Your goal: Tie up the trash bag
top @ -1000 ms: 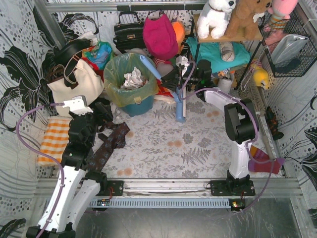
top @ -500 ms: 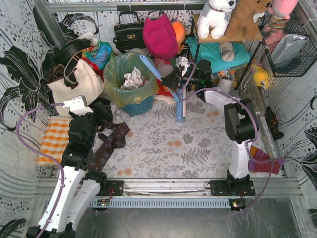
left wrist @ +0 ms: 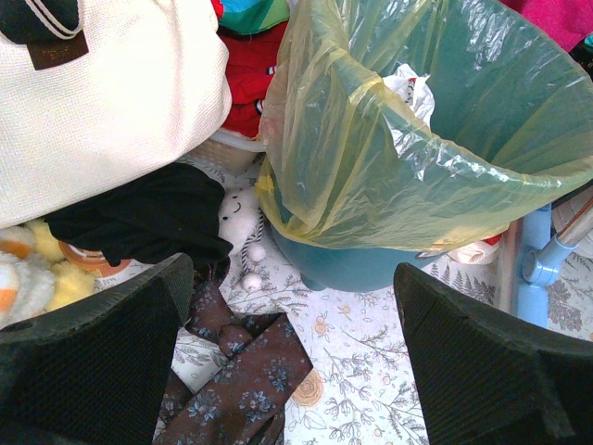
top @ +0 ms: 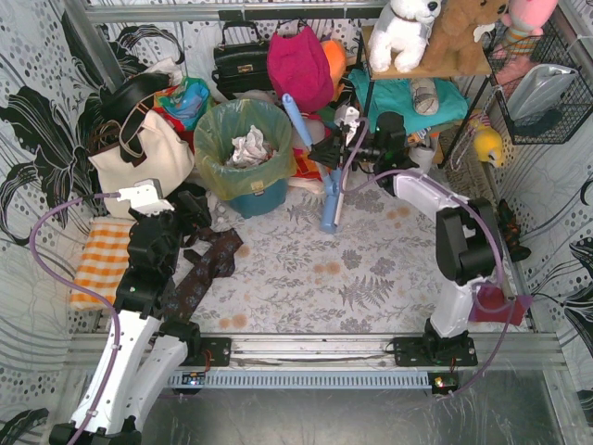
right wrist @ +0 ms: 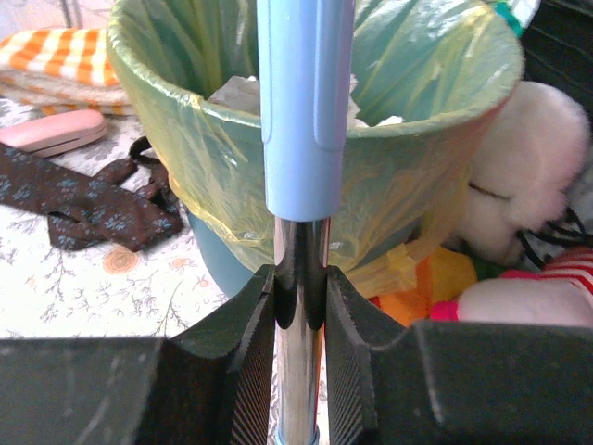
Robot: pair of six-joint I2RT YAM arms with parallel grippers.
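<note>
The yellow-green trash bag point(top: 215, 167) lines the round teal bin point(top: 258, 199), its mouth open and folded over the rim, with crumpled white paper point(top: 248, 146) inside. It also shows in the left wrist view point(left wrist: 371, 158) and the right wrist view point(right wrist: 408, 158). My right gripper point(top: 326, 153) point(right wrist: 299, 283) is shut on the chrome shaft point(right wrist: 298, 371) of a blue-handled pole point(top: 295, 119), just right of the bin. My left gripper point(top: 192, 209) point(left wrist: 292, 273) is open and empty, high over the table in front of the bin's left side.
A cream canvas tote point(top: 139, 153) stands left of the bin. A brown floral tie point(top: 199, 269) and an orange checked cloth point(top: 100, 260) lie by the left arm. A black handbag point(top: 243, 60), a magenta bag point(top: 298, 69) and a shelf with plush toys point(top: 408, 28) crowd the back.
My right gripper has swung the pole rightward. Its blue handle has come off the bin's rim and now stands beside the bin. The left arm has not moved.
</note>
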